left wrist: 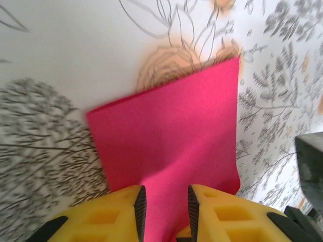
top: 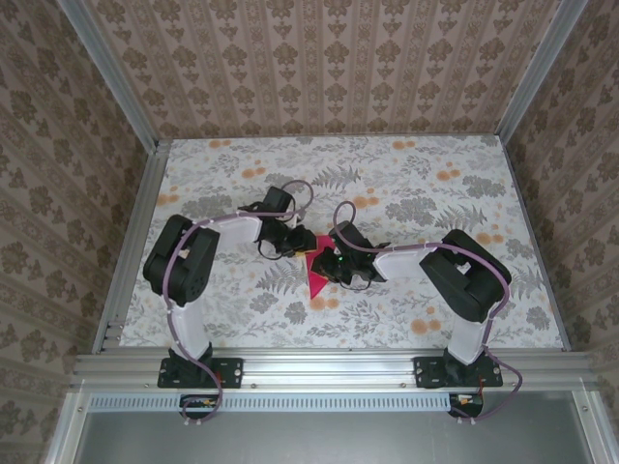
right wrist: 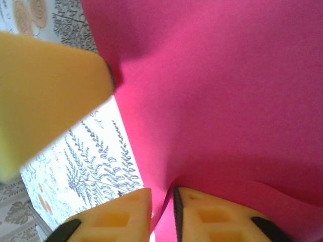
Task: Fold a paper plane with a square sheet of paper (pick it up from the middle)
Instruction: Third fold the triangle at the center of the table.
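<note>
Left wrist: my left gripper's two fingers stand part-open astride the square sheet of paper [left wrist: 171, 126], stretching ahead

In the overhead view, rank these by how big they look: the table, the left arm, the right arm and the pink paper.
1. table, by far the largest
2. left arm and right arm: look about alike, so tied
3. pink paper, smallest, partly under the arms
</note>
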Controlling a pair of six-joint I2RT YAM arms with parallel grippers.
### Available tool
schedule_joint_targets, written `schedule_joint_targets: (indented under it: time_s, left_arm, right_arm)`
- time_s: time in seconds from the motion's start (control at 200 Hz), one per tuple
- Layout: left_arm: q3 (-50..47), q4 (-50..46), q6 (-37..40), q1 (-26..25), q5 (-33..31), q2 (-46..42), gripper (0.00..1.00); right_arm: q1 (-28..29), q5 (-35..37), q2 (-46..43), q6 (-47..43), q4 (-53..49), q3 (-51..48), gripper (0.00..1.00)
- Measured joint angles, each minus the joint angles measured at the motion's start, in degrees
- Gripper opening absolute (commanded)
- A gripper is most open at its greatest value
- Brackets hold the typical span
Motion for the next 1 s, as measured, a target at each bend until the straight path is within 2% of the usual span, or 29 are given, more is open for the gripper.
schedule_joint_targets:
  time_s: [0.105, 0.22, 0.32, 0.42, 0.57, 0.69, 1.0]
  left_arm:
    - [-1.95, 0.17, -1.03, 2.67, -0.94, -4.15, 0.33]
    - [-4.9, 0.57, -1.9, 6.4, -1.25, -8.0, 0.34]
    - [-7.21, 0.52, -2.12, 9.18, -1.49, -9.53, 0.34]
    - [-8.92, 0.46, -2.1, 9.86, -1.55, -10.27, 0.34]
    - [-10.62, 0.24, -2.08, 9.14, -1.18, -11.52, 0.31]
    - [-11.32, -0.17, -2.08, 7.67, -0.96, -12.92, 0.27]
    - [-14.93, 0.72, -4.0, -2.1, 0.68, -16.15, 0.13]
  right_arm:
    - [0.0, -0.37, 0.0, 0.0, 0.33, 0.26, 0.37]
    - [0.02, -0.66, -0.02, 0.02, 0.42, 0.59, 0.41]
    - [0.02, -0.7, -0.02, 0.0, 0.35, 0.66, 0.39]
    - [0.0, -0.39, -0.02, -0.28, -0.13, 0.66, 0.28]
    - [0.0, 0.55, -0.02, -1.18, -1.73, 0.63, 0.13]
    - [0.0, 1.14, -0.02, -1.31, -2.51, 0.61, 0.07]
    - [-0.04, 1.27, -0.02, -1.25, -2.6, 0.61, 0.01]
